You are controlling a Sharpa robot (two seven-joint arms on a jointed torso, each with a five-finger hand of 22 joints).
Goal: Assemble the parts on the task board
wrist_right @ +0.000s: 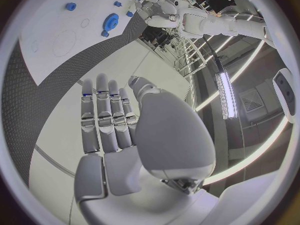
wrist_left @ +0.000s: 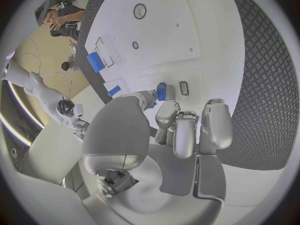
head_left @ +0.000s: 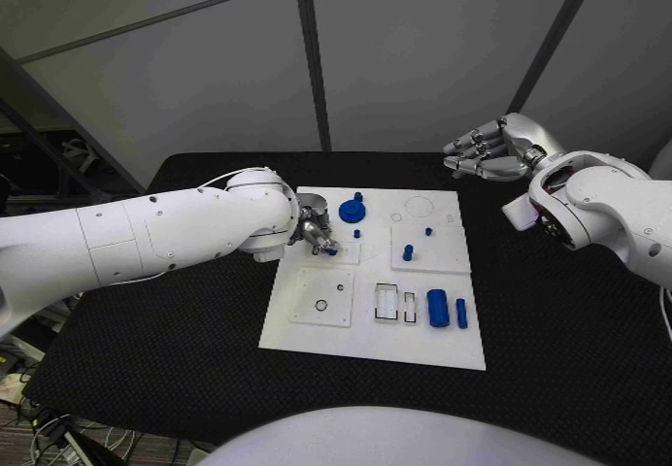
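The white task board (head_left: 316, 328) lies in the middle of the black table. My left hand (head_left: 316, 236) hovers over the board's left side and pinches a small blue part (head_left: 330, 249) between thumb and a finger; the left wrist view shows this part (wrist_left: 161, 91) at the fingertips (wrist_left: 167, 112), close above a small slot (wrist_left: 184, 88). A blue gear (head_left: 352, 210) stands on the board just behind that hand. My right hand (head_left: 488, 153) is raised past the board's far right corner, fingers straight, holding nothing. From the right wrist view the gear (wrist_right: 111, 21) lies far ahead of the right hand (wrist_right: 115, 135).
On the board stand a blue peg (head_left: 408, 252) and two smaller studs (head_left: 357, 233) (head_left: 428, 231). A thick blue cylinder (head_left: 438, 308) and a thin one (head_left: 461, 312) lie at the front right, beside two rectangular slots (head_left: 386, 301). A round hole (head_left: 320, 305) is front left.
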